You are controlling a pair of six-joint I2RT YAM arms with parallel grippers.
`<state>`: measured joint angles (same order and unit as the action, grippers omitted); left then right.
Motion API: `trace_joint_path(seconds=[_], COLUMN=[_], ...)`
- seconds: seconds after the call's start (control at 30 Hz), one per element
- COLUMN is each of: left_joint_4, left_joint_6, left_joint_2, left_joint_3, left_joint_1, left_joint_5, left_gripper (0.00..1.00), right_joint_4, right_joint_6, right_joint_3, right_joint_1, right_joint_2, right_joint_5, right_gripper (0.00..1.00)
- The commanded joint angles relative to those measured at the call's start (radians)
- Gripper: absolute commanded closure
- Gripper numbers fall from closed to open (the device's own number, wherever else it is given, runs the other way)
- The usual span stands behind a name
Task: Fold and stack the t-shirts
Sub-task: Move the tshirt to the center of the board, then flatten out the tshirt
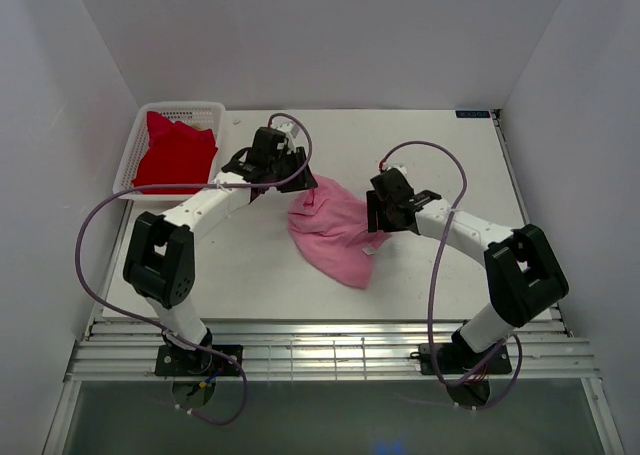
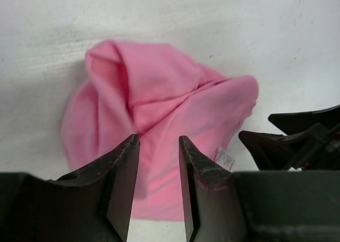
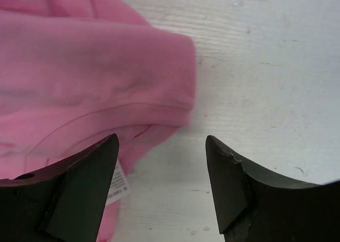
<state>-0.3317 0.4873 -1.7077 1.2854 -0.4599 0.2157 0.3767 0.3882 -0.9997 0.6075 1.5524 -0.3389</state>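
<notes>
The light pink t-shirt (image 1: 335, 233) lies crumpled in a heap at the middle of the table. My left gripper (image 1: 300, 181) hangs over its far left corner, open; in the left wrist view (image 2: 159, 138) the cloth (image 2: 159, 103) shows through the gap below the fingers, with nothing between them. On the shirt's right edge my right gripper (image 1: 378, 221) stands wide open (image 3: 162, 138), its left finger over the hem (image 3: 90, 66) and care label (image 3: 118, 183), its right finger over bare table. The red t-shirt (image 1: 172, 153) lies bunched in the basket.
A white mesh basket (image 1: 185, 106) stands at the table's far left corner. White table (image 1: 250, 265) surrounds the pink heap. Walls close in on three sides. The right arm's fingers (image 2: 297, 135) show at the right edge of the left wrist view.
</notes>
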Motion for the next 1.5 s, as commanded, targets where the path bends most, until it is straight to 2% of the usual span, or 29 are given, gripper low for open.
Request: trace_joint_path(seconds=[0.0,0.17,0.3,0.47,0.57,0.67,0.7,0.8,0.83,0.9,0.93,0.97,1.0,1.1,1.13,1.23,1.27,1.3,1.37,1.47], left_joint_4=[0.023,0.039,-0.007,-0.095,-0.116,-0.150,-0.158,-0.168,-0.167,-0.168,-0.173,-0.178,-0.184,-0.211,-0.239,-0.317,-0.337,-0.352,-0.362,-0.287], left_joint_6=[0.025,0.013,-0.007,-0.039,-0.058,-0.067,-0.070,-0.092,-0.096,-0.108,-0.111,-0.107,-0.104,-0.111,-0.121,-0.139,-0.135,-0.122,-0.069,-0.021], left_joint_2=[-0.049,-0.130,-0.254,-0.336,-0.355,-0.363,-0.360,-0.337,-0.334,-0.337,-0.340,-0.343,-0.345,-0.339,-0.342,-0.381,-0.392,-0.400,-0.388,-0.299], left_joint_3=[0.094,0.184,0.294,0.393,0.399,0.404,0.402,0.385,0.381,0.374,0.377,0.384,0.393,0.465,0.535,0.688,0.801,0.854,0.937,0.902], left_joint_1=[-0.019,-0.039,-0.042,-0.052,-0.060,-0.062,-0.063,-0.066,-0.068,-0.069,-0.069,-0.069,-0.069,-0.068,-0.069,-0.051,-0.030,-0.017,0.024,0.050], left_joint_5=[-0.009,-0.021,-0.048,-0.116,-0.159,-0.197,-0.200,-0.242,-0.243,-0.249,-0.253,-0.257,-0.272,-0.352,-0.380,-0.456,-0.470,-0.484,-0.507,-0.506], left_gripper=[0.54,0.37,0.34,0.35,0.35,0.37,0.40,0.48,0.58,0.74,0.90,0.97,1.00,1.00,1.00,1.00,1.00,1.00,1.00,1.00], right_joint_4=[-0.068,-0.130,-0.174,-0.222,-0.246,-0.246,-0.246,-0.239,-0.239,-0.237,-0.233,-0.222,-0.214,-0.139,-0.110,-0.003,0.023,0.071,0.106,0.146], right_joint_6=[-0.029,-0.072,-0.103,-0.123,-0.127,-0.135,-0.137,-0.146,-0.149,-0.158,-0.158,-0.161,-0.163,-0.181,-0.199,-0.230,-0.236,-0.239,-0.244,-0.250], right_joint_3=[-0.054,-0.074,-0.085,-0.091,-0.096,-0.117,-0.120,-0.131,-0.132,-0.137,-0.148,-0.154,-0.163,-0.244,-0.279,-0.454,-0.506,-0.613,-0.715,-0.864], right_joint_1=[-0.064,-0.132,-0.175,-0.178,-0.181,-0.187,-0.187,-0.187,-0.189,-0.192,-0.195,-0.198,-0.206,-0.232,-0.244,-0.304,-0.339,-0.356,-0.388,-0.433], right_joint_2=[0.040,0.090,0.149,0.156,0.170,0.186,0.186,0.173,0.170,0.166,0.164,0.158,0.153,0.133,0.132,0.136,0.144,0.147,0.156,0.149], right_joint_5=[-0.043,0.010,0.122,0.254,0.316,0.371,0.377,0.382,0.382,0.385,0.388,0.388,0.385,0.348,0.344,0.291,0.281,0.278,0.273,0.290], right_gripper=[0.28,0.27,0.28,0.28,0.33,0.49,0.60,0.78,0.90,0.92,0.92,0.92,0.92,0.92,0.92,0.92,0.92,0.92,0.91,0.89])
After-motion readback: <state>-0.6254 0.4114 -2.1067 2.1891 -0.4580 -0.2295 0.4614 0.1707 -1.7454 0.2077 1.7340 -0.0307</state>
